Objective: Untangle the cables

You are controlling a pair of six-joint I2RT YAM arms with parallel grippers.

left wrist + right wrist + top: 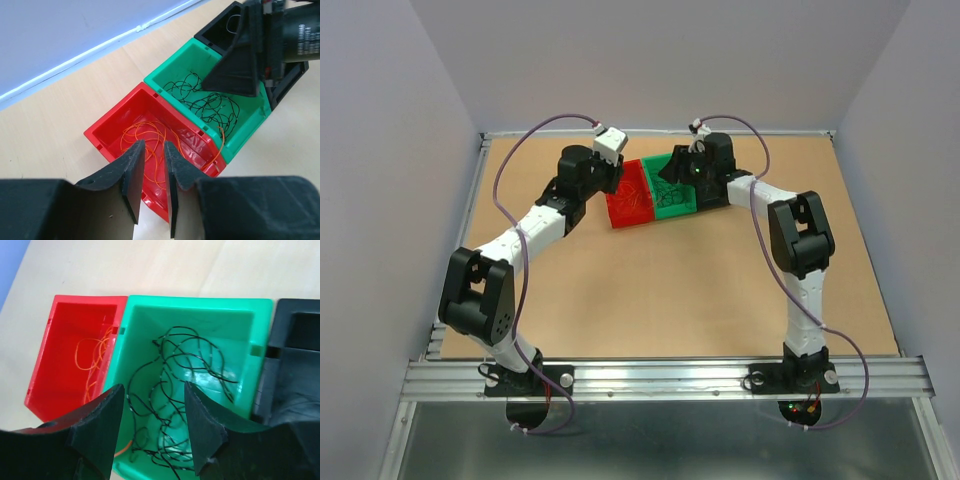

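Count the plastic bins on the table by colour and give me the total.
Red bin: 1
Green bin: 1
Black bin: 1
Total: 3 bins

Bright, even overhead light, shadows soft and faint. White glare on the green bin (200, 301) floor just beyond the right fingers (100, 425). Left fingers (131, 172) and right fingers look slightly soft up close.
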